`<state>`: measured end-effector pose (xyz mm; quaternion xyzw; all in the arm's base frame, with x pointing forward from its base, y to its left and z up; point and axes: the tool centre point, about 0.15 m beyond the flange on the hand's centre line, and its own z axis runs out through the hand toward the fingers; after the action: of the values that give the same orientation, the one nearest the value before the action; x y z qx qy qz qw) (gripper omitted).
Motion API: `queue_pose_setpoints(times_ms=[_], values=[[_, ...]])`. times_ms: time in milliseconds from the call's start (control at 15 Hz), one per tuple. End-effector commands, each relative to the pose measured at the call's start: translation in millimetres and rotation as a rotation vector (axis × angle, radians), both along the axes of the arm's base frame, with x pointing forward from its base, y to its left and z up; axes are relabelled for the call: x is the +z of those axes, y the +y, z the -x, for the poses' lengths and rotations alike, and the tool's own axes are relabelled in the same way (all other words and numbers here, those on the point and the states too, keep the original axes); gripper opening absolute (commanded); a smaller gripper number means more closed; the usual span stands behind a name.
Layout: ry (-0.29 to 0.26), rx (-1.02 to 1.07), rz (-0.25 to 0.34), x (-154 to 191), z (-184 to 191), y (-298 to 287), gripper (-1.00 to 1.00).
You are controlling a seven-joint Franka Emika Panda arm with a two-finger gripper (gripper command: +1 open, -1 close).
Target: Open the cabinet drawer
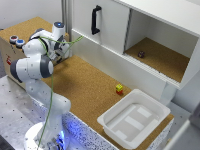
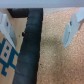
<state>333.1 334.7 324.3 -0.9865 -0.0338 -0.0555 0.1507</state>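
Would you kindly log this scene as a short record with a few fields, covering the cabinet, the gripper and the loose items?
cabinet: white cabinet, front panel with black bar handle
compartment: cork floor, small dark object inside
gripper: gripper open, nothing between its fingers, far from the handle
counter items: small yellow and red block; white plastic tub
task status: handle not yet grasped

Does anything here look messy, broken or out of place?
Nothing looks broken or spilled. A small yellow block lies loose on the cork counter near the white tub, and a small dark object sits inside the cabinet.
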Motion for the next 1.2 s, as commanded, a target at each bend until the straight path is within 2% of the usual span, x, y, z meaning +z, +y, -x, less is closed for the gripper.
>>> queue_pose_setpoints(times_ms=[0, 667, 733, 1133], values=[[0.019, 0.018, -0.096, -25, -14, 6, 1.00], [0.047, -0.017, -0.156, -46, -12, 13, 1.00], [0.049, -0.017, -0.159, -48, -12, 13, -1.00], [0.044, -0.021, -0.179, -51, -14, 13, -1.00]])
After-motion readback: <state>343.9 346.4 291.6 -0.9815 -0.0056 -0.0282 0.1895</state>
